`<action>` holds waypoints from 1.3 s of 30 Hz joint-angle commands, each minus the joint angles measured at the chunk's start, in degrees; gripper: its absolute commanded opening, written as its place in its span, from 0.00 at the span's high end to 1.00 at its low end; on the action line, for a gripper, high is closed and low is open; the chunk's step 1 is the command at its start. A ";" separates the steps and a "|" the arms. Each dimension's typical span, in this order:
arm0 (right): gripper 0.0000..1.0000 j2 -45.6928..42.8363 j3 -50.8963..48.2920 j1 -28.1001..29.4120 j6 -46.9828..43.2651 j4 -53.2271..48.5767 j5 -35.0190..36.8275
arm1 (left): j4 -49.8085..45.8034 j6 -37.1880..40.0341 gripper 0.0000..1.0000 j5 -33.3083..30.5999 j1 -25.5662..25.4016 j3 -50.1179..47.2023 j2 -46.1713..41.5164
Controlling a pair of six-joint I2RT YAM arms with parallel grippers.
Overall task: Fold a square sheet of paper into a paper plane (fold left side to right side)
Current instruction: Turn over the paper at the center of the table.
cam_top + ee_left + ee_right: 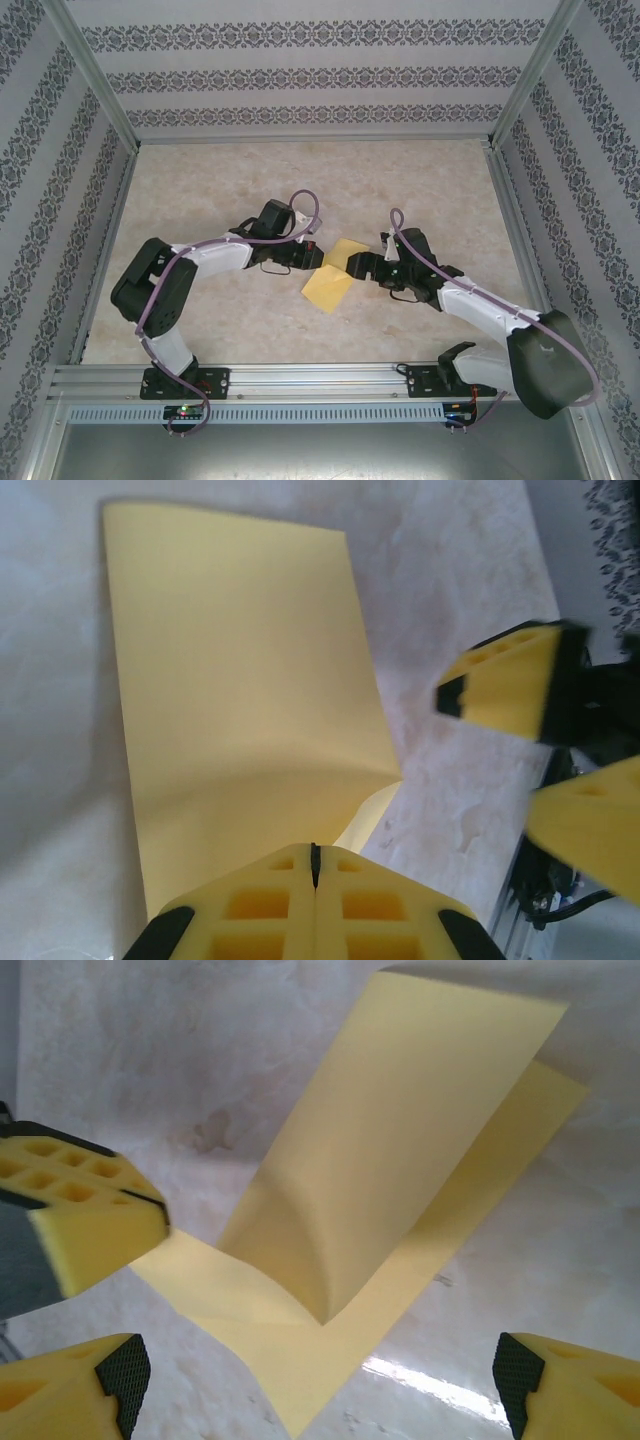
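The square sheet of paper (330,284) lies yellow-orange on the floor between the two arms, partly folded over itself. One flap (400,1140) stands up in a curve above the lower layer (300,1360). My left gripper (314,256) is at the sheet's left edge. Its fingertips (313,865) are pressed together, and the lifted paper (240,680) runs into them. My right gripper (358,265) hangs open at the sheet's right edge, with a pad (118,1372) on either side and nothing held.
The beige marbled floor (220,330) stretches around the sheet. Patterned walls (300,75) close in the back and sides. An aluminium rail (300,378) runs along the near edge, by the arm bases.
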 commanded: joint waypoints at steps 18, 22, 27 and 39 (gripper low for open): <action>0.32 19.50 2.03 4.34 14.50 24.01 -8.10 | -3.61 1.38 0.88 -5.72 -0.08 0.66 1.94; 0.41 20.43 2.29 4.80 14.35 23.75 -7.92 | -2.94 0.94 0.88 -6.55 -0.07 1.29 4.09; 0.52 20.32 2.72 5.23 13.33 21.61 -7.07 | -2.65 0.87 0.77 -7.51 -0.09 1.41 3.97; 0.71 18.28 3.87 5.42 10.19 15.06 -5.81 | -3.63 -0.07 0.46 -9.19 3.54 -2.15 -4.72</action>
